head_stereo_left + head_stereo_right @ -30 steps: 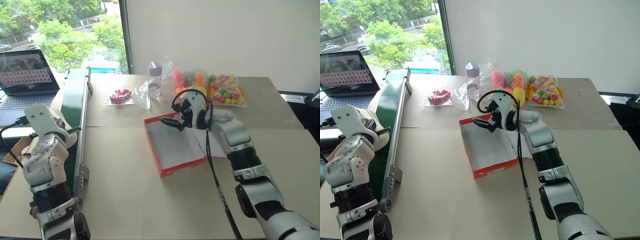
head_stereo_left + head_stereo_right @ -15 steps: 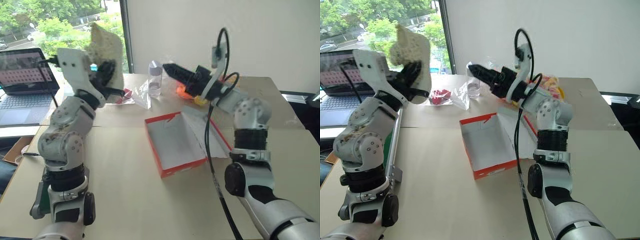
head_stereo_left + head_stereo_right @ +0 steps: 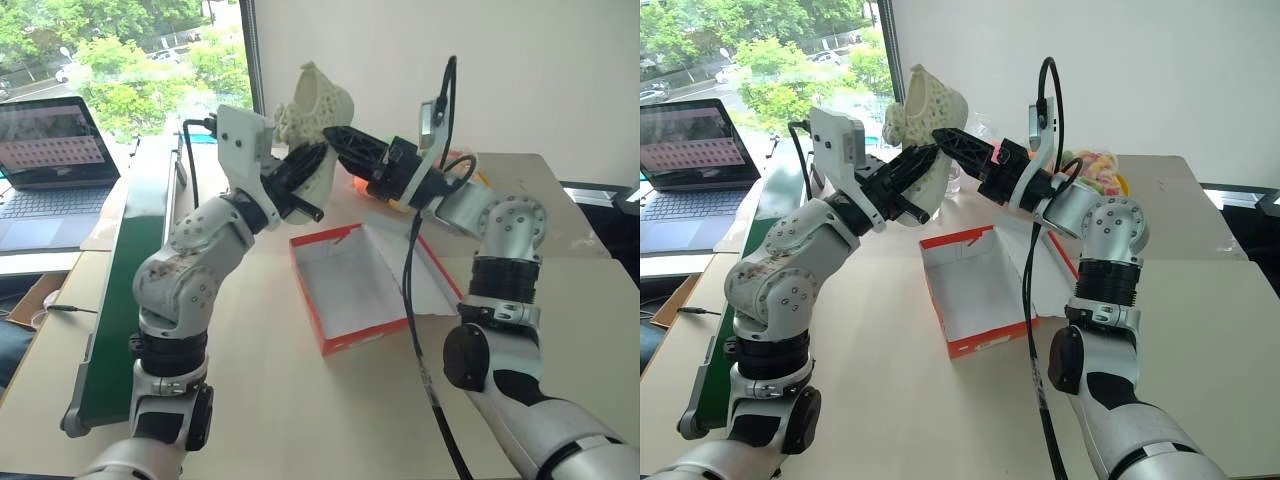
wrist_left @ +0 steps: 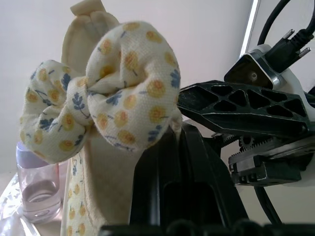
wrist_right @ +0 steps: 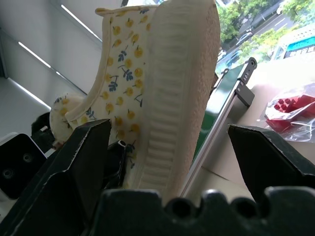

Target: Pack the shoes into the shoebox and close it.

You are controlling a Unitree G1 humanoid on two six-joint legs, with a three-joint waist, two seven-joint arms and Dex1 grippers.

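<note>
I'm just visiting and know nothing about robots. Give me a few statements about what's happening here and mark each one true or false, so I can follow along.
1. The left gripper holds a cream shoe up in the air. True.
2. The right gripper's jaws are clamped shut on the shoe. False: they stand wide open, one on each side of the shoe's sole.
3. The shoebox on the table is open and has no shoe in it. True.
4. The shoe is plain, with no decoration. False: it carries a fabric bow printed with small yellow and blue flowers.
5. The laptop by the window has its lid closed. False: it is open, with its screen lit.
</note>
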